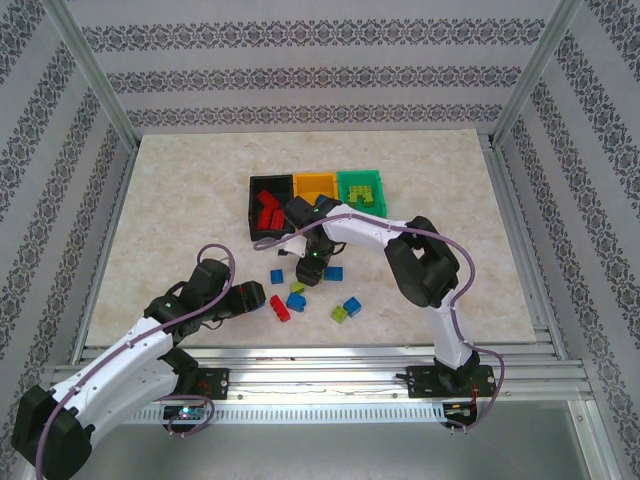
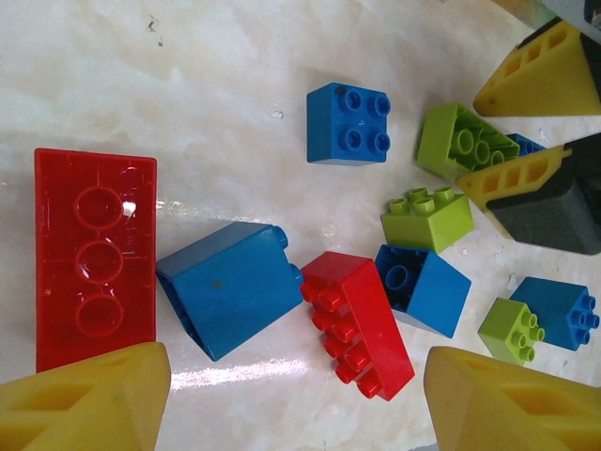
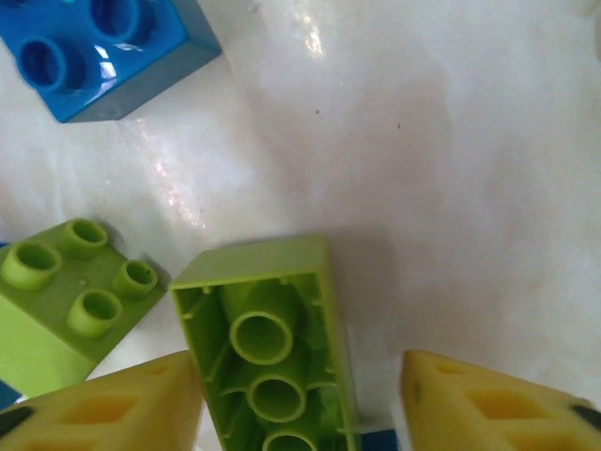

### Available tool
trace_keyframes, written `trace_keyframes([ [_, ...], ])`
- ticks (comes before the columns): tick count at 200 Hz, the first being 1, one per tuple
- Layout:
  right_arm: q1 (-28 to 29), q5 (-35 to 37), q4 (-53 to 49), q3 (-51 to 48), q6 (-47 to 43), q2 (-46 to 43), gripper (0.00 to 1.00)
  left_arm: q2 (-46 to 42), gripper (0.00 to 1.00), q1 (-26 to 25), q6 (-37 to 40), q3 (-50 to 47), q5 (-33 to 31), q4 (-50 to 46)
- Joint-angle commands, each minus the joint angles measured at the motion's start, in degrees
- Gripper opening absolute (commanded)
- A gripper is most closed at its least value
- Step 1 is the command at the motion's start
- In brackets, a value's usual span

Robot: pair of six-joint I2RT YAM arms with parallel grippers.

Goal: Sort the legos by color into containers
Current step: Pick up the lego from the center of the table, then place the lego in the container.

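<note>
Three containers stand in a row at mid table: black (image 1: 254, 205) with red legos (image 1: 268, 214), orange-yellow (image 1: 316, 180), and green (image 1: 360, 178) with lime legos. Loose legos lie in front of them. My right gripper (image 3: 300, 404) is down over an upside-down lime brick (image 3: 268, 348). Its left finger (image 3: 113, 409) touches the brick, and its right finger (image 3: 498, 404) stands a small gap away. My left gripper (image 2: 296, 404) hovers open over a red brick (image 2: 362, 324) lying on its side, next to a blue brick (image 2: 230, 287).
Around the left gripper lie a long red upside-down brick (image 2: 94, 258), blue bricks (image 2: 349, 122) (image 2: 423, 289) and lime bricks (image 2: 427, 218) (image 2: 512, 329). Another lime brick (image 3: 66, 301) and a blue one (image 3: 103, 47) lie beside the right gripper. Metal frame rails (image 1: 520, 230) border the table.
</note>
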Motion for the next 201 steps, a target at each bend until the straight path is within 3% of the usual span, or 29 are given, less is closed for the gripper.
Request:
trace_keyframes([
  [1,-0.10,-1.22,-1.35,1.20,1.10,1.48,0.45,1.09,0.72,0.56,0.47,2.34,-0.24,-0.29],
  [76,-1.90,-2.54,6.82,-4.46,6.11,-8.40,0.34,2.37,0.71,0.55,0.56,2.90,0.59,0.25],
  [132,-9.80,-6.63,19.81,-14.47,14.34,-21.25,0.36,1.27,0.71,0.56,0.20,1.63,0.22,0.57],
  [201,-18.96,3.87,28.59,-18.35,26.63,-27.59,0.36,1.72,0.71,0.56,0.36,2.62,0.60,-0.26],
])
